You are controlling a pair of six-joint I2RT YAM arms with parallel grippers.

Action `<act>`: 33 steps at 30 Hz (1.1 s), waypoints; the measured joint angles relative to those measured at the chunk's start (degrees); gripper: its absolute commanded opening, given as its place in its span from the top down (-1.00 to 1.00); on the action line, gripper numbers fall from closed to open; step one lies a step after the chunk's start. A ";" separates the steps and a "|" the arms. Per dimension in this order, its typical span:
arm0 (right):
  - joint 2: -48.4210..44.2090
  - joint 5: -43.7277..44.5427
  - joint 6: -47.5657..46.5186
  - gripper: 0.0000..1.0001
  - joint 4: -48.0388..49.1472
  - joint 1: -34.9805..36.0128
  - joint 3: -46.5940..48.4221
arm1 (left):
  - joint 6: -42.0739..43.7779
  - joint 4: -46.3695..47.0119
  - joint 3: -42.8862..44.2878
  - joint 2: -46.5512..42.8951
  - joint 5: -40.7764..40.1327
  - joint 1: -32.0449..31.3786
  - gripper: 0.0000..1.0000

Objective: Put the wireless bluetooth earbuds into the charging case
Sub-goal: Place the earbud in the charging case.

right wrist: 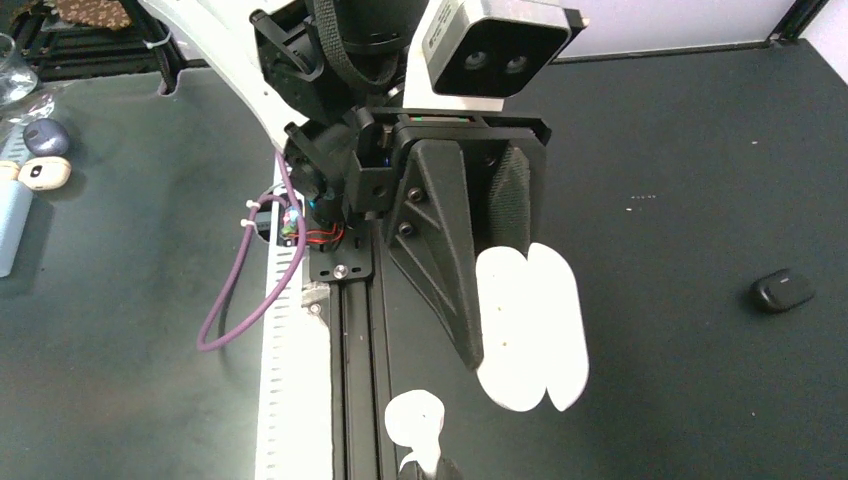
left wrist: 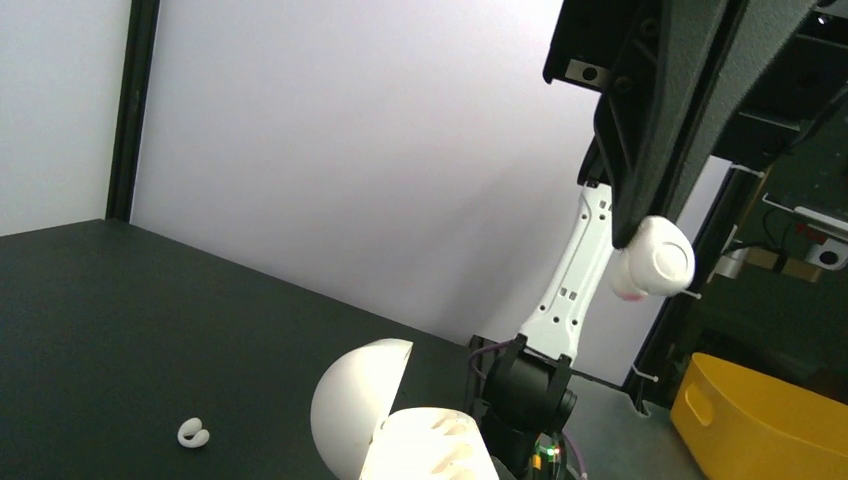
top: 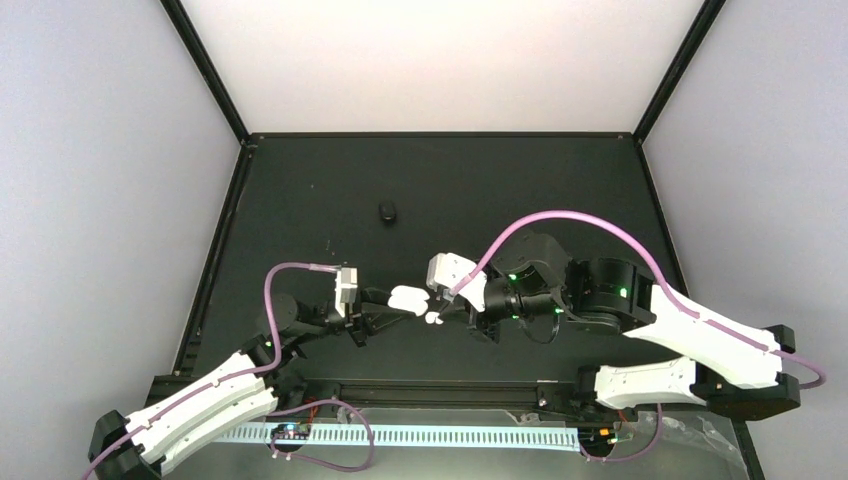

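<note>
My left gripper [top: 398,301] is shut on the white charging case [top: 408,298], held above the table. In the left wrist view the case is open, with its lid [left wrist: 355,405] raised beside the base [left wrist: 435,448]. My right gripper [top: 440,316] is shut on a glossy white earbud [top: 434,319] just right of the case. That earbud [left wrist: 655,260] hangs above and to the right of the open case, apart from it. It also shows at the bottom of the right wrist view as the bud [right wrist: 415,422], below the case [right wrist: 530,325]. A second white earbud [left wrist: 193,432] lies on the table.
A black oval case [top: 387,212] lies closed on the black table, farther back; it is the dark case [right wrist: 783,290] in the right wrist view. A yellow bin [left wrist: 760,420] stands off the table. A black rail [top: 440,390] runs along the near edge.
</note>
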 measured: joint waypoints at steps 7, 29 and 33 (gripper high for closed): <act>0.37 -0.83 -0.17 0.98 0.04 0.79 0.00 | 0.07 0.52 0.00 -1.07 -0.24 0.00 0.97; 3.58 -0.79 -0.17 0.98 0.02 1.11 -0.07 | 4.13 11.74 -4.04 1.16 4.74 -2.05 0.97; 4.57 -0.55 -0.17 0.98 0.04 1.18 -0.07 | 4.13 11.69 -4.04 1.16 4.79 -2.25 0.97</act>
